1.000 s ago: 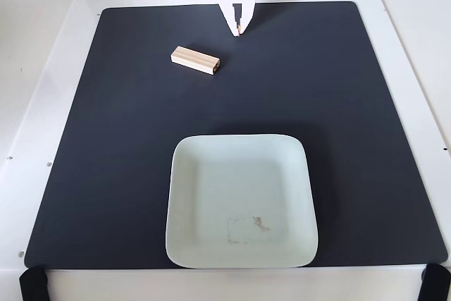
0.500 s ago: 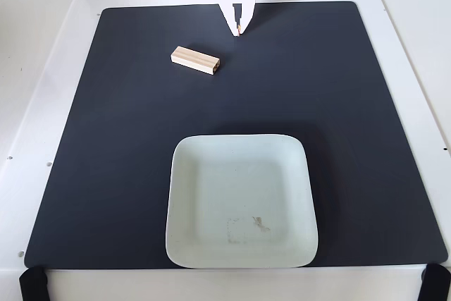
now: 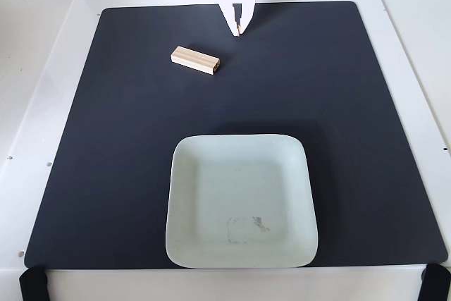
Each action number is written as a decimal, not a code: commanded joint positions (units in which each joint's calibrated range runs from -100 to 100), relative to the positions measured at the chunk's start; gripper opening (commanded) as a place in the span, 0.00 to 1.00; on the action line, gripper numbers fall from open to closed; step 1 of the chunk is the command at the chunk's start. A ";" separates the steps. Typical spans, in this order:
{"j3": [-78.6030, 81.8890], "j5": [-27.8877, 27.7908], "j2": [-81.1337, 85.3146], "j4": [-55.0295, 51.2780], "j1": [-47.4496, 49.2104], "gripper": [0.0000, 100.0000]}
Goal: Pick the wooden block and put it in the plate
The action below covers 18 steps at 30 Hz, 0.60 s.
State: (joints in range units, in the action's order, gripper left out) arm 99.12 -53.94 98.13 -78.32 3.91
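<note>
The wooden block [image 3: 196,60], a small light tan bar, lies flat on the black mat in the upper left part of the fixed view, tilted slightly. The plate [image 3: 182,195], a large square pale mint dish with rounded corners, sits empty at the lower middle of the mat. My white gripper [image 3: 240,30] hangs at the top centre, fingers together and pointing down at the mat, shut on nothing. It is to the right of the block and a little beyond it, apart from it.
The black mat [image 3: 352,118] covers most of the white table [image 3: 35,103]. Black clamps [image 3: 32,283] hold the table's front corners. Cables and the arm's base sit along the far edge.
</note>
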 commanded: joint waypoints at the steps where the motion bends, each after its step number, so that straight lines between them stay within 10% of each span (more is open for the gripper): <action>1: 0.25 0.17 -0.33 -0.38 -0.22 0.01; 18: -0.56 5.89 -0.42 -0.47 0.23 0.01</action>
State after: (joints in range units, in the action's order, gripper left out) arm 99.12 -50.86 98.13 -78.32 3.91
